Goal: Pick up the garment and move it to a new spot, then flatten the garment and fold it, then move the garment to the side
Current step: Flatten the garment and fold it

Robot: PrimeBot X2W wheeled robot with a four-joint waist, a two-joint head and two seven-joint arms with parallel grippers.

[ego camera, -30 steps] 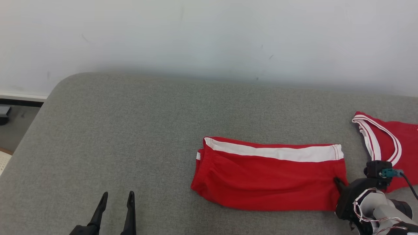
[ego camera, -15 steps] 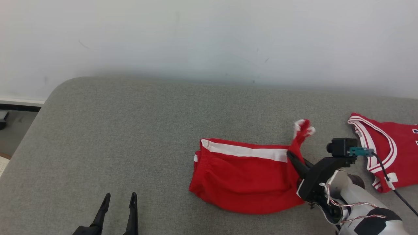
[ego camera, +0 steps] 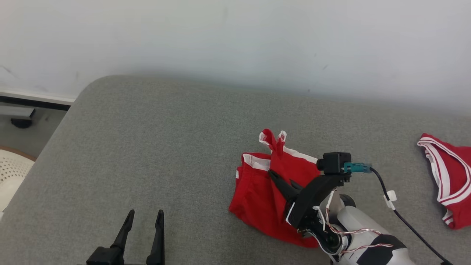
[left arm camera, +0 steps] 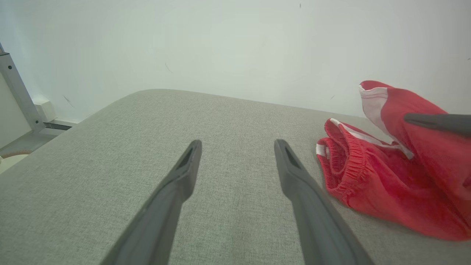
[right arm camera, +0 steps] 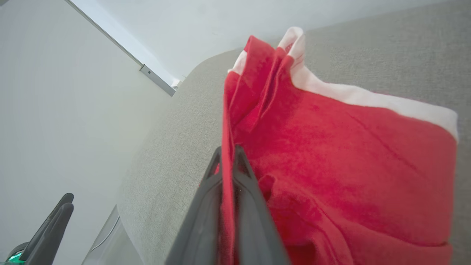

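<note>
Our right gripper was pinched shut on one end of the red shorts, with a thin fold of cloth caught between its two dark fingers in our right wrist view. We held that end raised above the rest of the shorts, its white-trimmed corner poking up past the fingertips. The elastic waistband end lay bunched on the grey cushion. The shorts sat right of the cushion's middle, nearer its front edge than the back edge along the white wall. Our left gripper hovered by the front edge, well apart from the shorts on their left, jaws spread wide and holding nothing. A second red garment with white stripes lay at the cushion's right edge, well clear of the shorts. Beyond the cushion's rounded back-left corner we glimpsed a strip of floor.
</note>
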